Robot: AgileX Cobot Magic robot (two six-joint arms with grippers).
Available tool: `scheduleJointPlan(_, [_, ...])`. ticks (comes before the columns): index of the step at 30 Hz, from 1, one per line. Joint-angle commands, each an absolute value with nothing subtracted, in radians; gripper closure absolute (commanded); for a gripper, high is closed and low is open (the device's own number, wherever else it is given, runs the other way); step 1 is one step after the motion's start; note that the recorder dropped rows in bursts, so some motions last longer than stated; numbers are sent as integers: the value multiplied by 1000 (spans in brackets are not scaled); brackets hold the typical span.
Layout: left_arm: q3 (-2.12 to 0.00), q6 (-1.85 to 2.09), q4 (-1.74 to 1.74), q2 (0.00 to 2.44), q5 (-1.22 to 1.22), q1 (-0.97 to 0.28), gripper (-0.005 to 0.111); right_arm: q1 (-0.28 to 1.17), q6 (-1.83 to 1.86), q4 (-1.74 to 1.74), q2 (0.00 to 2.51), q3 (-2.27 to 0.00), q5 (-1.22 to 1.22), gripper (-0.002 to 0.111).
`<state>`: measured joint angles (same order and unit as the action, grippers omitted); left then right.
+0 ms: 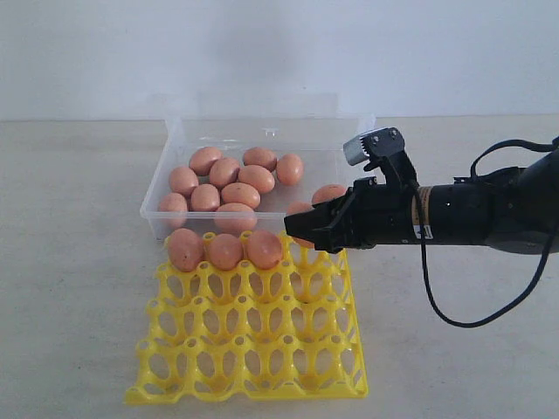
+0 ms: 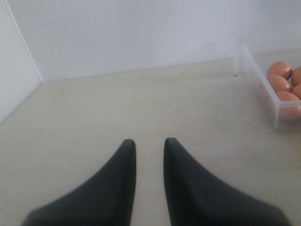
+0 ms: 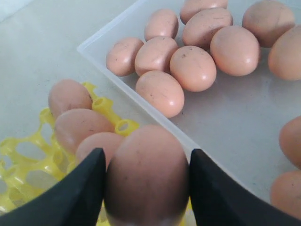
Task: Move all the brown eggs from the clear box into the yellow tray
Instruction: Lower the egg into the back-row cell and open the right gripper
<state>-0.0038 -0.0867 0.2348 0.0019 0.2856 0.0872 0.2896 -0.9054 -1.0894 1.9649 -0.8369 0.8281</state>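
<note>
My right jaws gripped one egg (image 3: pixel 146 174) over the tray's (image 1: pixel 262 390) back edge, beside three seated eggs (image 1: pixel 224 250). Released off-centre, it could strike a neighbour and crack. My left jaws stood narrow, empty.

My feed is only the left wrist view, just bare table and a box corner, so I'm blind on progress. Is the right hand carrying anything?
Observer: Yes, the right hand is shut on an egg.
Operator: Where is it?
Observer: At the yellow tray, over the row nearest the box.
Operator: Any placed yet?
Observer: Three eggs sit side by side in that row.
</note>
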Motion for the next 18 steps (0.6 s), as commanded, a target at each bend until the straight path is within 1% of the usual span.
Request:
scheduleJointPlan(1, [0,-89,233,0,286,89,85,291,-896,-1083,1965,-841,819,108])
scheduleJointPlan(18, [0,-89,233,0,286,89,85,291,-873,-1083,1965,-841,819,108])
